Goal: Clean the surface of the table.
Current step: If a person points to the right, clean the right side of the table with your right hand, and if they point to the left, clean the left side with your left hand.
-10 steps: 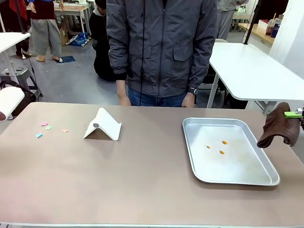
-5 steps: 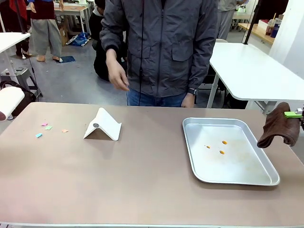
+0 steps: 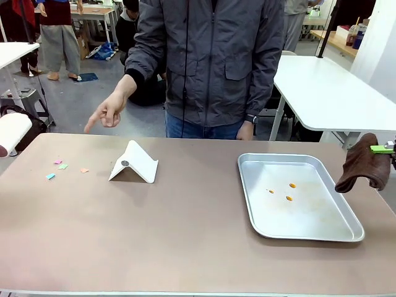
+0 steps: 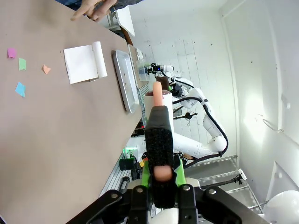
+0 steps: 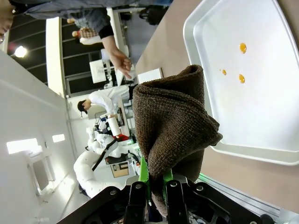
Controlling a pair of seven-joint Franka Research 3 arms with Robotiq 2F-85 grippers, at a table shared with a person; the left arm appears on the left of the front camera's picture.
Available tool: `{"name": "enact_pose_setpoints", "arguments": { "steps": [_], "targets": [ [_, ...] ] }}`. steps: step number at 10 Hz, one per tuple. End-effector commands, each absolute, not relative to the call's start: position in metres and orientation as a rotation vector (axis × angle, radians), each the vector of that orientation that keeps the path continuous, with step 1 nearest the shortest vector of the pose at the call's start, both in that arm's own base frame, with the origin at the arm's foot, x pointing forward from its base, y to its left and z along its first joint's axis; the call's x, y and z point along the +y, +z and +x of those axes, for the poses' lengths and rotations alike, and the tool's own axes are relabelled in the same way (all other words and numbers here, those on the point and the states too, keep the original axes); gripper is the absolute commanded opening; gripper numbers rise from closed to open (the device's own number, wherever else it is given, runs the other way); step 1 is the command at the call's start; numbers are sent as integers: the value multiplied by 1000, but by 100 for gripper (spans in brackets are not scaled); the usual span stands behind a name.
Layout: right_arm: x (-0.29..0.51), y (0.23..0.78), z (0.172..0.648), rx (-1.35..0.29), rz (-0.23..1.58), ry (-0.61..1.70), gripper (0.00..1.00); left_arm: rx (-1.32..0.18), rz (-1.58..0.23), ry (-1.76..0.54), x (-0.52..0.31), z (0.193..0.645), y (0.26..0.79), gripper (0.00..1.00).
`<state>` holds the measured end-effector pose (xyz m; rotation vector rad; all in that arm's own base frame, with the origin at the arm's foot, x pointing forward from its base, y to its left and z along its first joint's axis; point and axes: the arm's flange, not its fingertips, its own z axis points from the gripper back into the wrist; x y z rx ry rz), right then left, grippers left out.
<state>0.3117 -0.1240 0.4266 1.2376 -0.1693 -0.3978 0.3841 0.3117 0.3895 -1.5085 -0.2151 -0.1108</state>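
Front view: the right gripper is cut off at the right edge of the frame. We see only a green pad above the dark brown knitted cloth it pinches. In the right wrist view that cloth hides the fingertips.

In the left wrist view, the left gripper is clamped on a black coarse-textured tool with a salmon-pink stem, whose kind we cannot make out.

The large beige-brown table fills the lower frame, left of and below the right gripper. It carries:
- a silver metal tray holding orange specks
- a white folded stand
- coloured paper scraps

A person's pointing hand hovers at upper left.
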Motion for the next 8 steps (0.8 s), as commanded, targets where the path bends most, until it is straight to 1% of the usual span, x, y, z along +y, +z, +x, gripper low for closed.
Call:
{"name": "enact_pose_setpoints", "arguments": {
  "steps": [1,8],
  "targets": [
    [-122,431,311,-152,1249,-407,0,-241,-1516,-111,310,380,395,9],
    [-122,431,311,-152,1249,-407,0,-241,-1516,-111,310,380,395,9]
  ]
}}
